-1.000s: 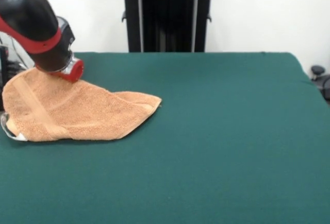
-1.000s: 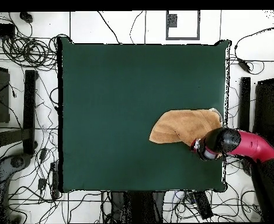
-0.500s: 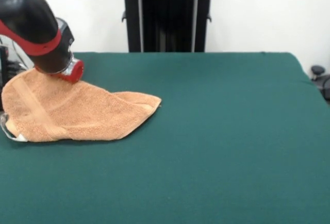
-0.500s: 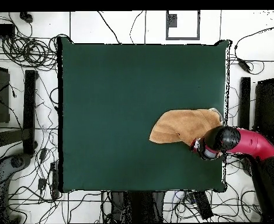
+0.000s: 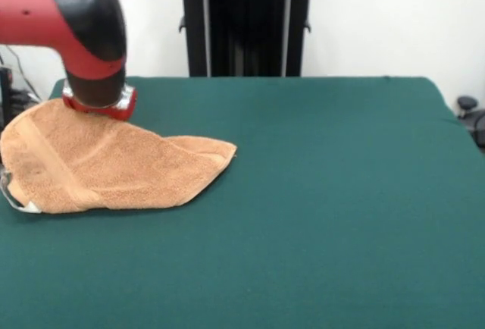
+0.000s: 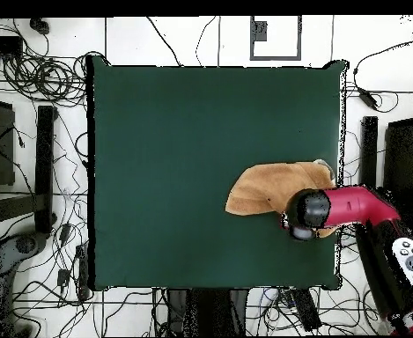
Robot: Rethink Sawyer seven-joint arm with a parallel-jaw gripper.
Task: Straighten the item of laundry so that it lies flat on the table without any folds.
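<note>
The item of laundry (image 5: 106, 166) is an orange-tan towel lying crumpled at the left of the green table (image 5: 326, 192). One corner is folded over into a point toward the middle, and a woven band runs across its left part. A small white tag (image 5: 26, 208) shows at its near-left corner. In the overhead view the item of laundry (image 6: 269, 189) lies close to the table's (image 6: 174, 150) right edge. My gripper (image 5: 98, 108) stands tilted on the towel's far edge, hidden under the red and black wrist. From above, the gripper (image 6: 302, 217) covers the towel's lower right part.
A black stand (image 5: 246, 22) rises behind the table's far edge. The table's right edge (image 6: 340, 176) in the overhead view runs just beside the towel. Cables (image 6: 42, 79) lie on the floor around the table.
The arm has swung round so the wrist is now tilted differently but still sits over the same spot on the towel. The towel's left part has flattened slightly.
</note>
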